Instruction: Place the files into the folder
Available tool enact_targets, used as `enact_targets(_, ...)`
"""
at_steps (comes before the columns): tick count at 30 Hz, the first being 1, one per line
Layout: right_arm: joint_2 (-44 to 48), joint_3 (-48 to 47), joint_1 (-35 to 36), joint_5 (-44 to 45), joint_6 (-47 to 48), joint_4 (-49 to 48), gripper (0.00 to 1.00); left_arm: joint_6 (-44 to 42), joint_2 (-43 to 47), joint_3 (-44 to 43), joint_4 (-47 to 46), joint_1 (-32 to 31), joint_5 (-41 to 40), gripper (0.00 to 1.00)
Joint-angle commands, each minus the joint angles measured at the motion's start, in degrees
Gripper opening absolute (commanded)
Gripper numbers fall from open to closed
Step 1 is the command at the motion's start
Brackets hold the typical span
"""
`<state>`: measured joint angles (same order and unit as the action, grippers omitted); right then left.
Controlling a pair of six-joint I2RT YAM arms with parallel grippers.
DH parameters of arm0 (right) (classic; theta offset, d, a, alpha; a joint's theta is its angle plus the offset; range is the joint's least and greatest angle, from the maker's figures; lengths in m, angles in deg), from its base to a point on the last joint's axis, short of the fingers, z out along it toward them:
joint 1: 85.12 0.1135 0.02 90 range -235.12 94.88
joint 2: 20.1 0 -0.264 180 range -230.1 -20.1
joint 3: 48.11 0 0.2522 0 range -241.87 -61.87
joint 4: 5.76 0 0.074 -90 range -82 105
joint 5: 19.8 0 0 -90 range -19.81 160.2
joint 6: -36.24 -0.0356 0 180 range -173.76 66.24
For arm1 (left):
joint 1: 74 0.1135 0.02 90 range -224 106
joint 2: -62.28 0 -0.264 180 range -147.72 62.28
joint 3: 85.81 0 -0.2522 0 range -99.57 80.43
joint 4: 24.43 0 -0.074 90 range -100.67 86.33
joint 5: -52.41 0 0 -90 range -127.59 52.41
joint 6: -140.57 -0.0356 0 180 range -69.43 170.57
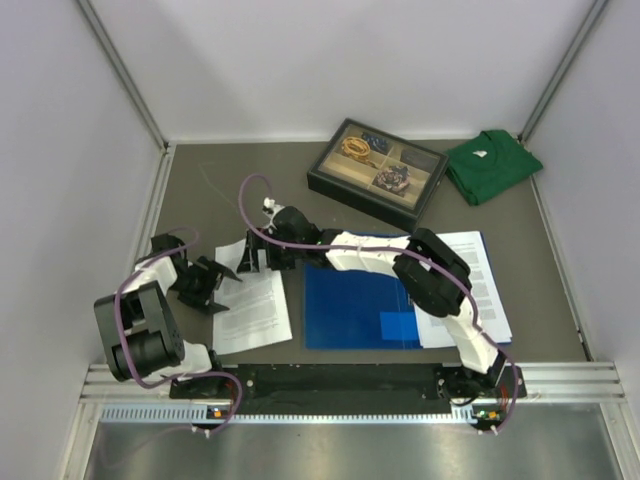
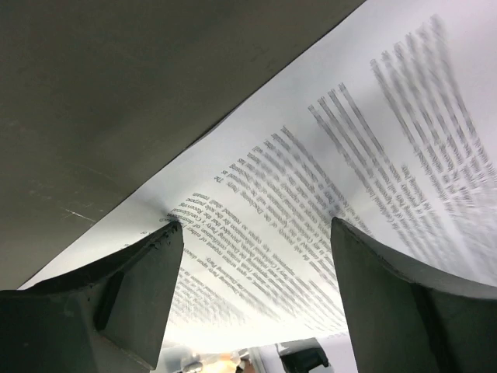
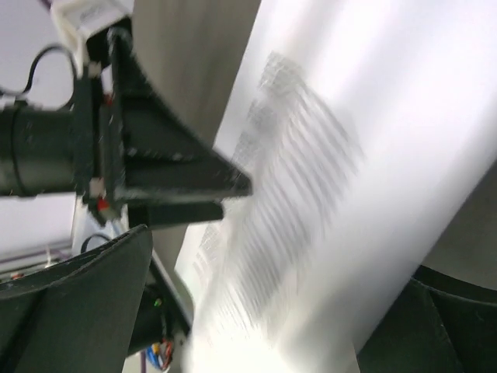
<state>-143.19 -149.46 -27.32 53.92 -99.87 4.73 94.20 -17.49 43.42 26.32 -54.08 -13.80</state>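
Note:
The blue folder (image 1: 345,300) lies flat at the table's middle, with a lighter blue pocket (image 1: 400,325) near its front. Printed white files (image 1: 482,285) lie along its right side. One more printed sheet (image 1: 255,315) lies on the table left of the folder. My left gripper (image 1: 215,285) hangs open over that sheet's left edge, its fingers (image 2: 140,287) spread wide above the text (image 2: 311,179). My right gripper (image 1: 255,255) reaches across the folder to the sheet's far edge and stands open, the blurred paper (image 3: 326,179) between its fingers. Neither holds anything.
A black-framed compartment tray (image 1: 378,170) with small items stands at the back. A folded green shirt (image 1: 490,165) lies at the back right. Grey walls close three sides, and a metal rail (image 1: 350,380) runs along the near edge.

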Motion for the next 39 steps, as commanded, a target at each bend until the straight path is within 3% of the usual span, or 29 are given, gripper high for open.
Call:
enact_targets(1, -3.38, -6.18, -0.67, 1.51, 3.03, 2.74, 0.95, -2.77, -3.90, 1.33, -1.75, 0.20, -4.54, 0.82)
enact_targets(9, -0.77, -3.65, -0.94, 0.71, 2.87, 1.16, 0.92, -3.29, -2.94, 0.81, -1.22, 0.38, -5.33, 0.82)
enact_targets(13, 2.06, -2.05, -0.67, 0.71, 1.81, 3.08, 0.86, -3.38, -1.97, 0.19, -1.48, 0.47, -6.13, 0.83)
enact_targets(16, 2.06, -2.94, -0.50, -0.08, 0.85, 5.90, 0.76, -3.82, -1.97, -0.25, -1.31, 0.38, -6.13, 0.83)
enact_targets(22, 3.38, -0.47, 0.56, 2.12, 0.40, 4.93, 0.38, -4.09, -1.45, -0.69, -1.83, 0.38, -5.16, 0.84)
enact_targets(26, 2.33, -4.85, 0.65, 1.86, 2.68, 8.97, 0.00, -7.32, 0.40, -2.18, -1.57, 0.38, -4.55, 0.89)
enact_targets(30, 2.76, -15.57, 1.17, 0.28, 11.63, 25.46, 0.00, -10.06, 8.54, -3.59, -3.67, 0.29, -4.19, 0.93)
enact_targets(32, 4.34, -19.79, 0.83, 4.12, 18.40, 39.44, 0.00, -9.45, 12.34, -3.24, -7.00, -0.14, -3.14, 0.95)
enact_targets(35, 10.74, -16.93, -1.71, 5.82, 29.20, 49.83, 0.00, -7.09, 18.67, -2.80, -10.96, -3.39, -1.03, 0.96)
enact_targets(36, 13.46, -15.87, -2.77, 5.29, 35.24, 54.64, 0.00, -6.38, 19.20, -3.41, -11.50, -6.53, -1.20, 0.96)
enact_targets(39, 19.00, -11.30, -9.53, 4.69, 41.17, 61.08, 0.00, -4.62, 19.39, -6.39, -12.21, -15.83, -5.15, 0.96)
